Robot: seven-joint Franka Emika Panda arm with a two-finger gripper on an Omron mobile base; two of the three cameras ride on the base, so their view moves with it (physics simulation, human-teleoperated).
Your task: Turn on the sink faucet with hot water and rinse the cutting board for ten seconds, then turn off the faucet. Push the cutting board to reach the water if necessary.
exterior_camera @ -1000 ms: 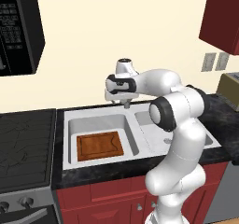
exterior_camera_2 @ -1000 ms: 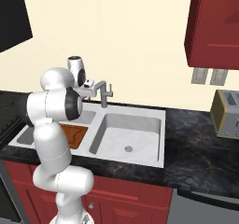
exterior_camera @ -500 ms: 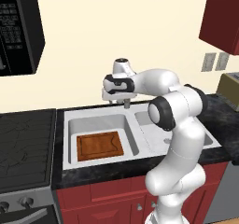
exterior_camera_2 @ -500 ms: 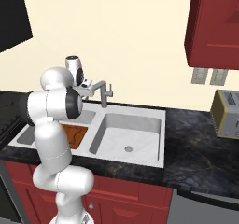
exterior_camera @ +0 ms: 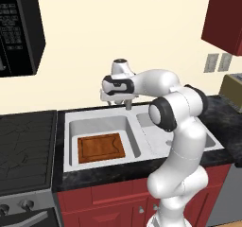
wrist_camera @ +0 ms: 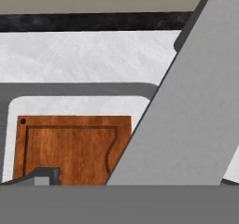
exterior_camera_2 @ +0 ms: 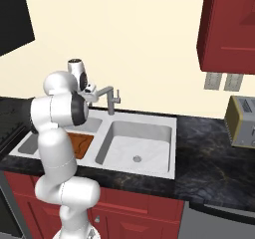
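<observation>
Overhead, the claw [exterior_camera: 115, 100] hung at the sink faucet [exterior_camera_2: 110, 96], close against its spout; whether its tips were apart or together I could not tell. Below, the cutting board [exterior_camera: 100, 147] lay flat in the deep basin of the sink [exterior_camera: 69, 141], set in the black bench [exterior_camera_2: 209, 148].

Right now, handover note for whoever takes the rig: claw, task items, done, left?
Claw: up at the sink faucet, by the spout; open or shut cannot be told.
Cutting board: flat on the floor of the sink's left basin, seen from the left base view.
Water: no stream visible, so the faucet looks off.
Done: approach to the faucet.
Left: turn on hot, rinse the board for ten seconds, push it under the stream if needed, turn off.
</observation>
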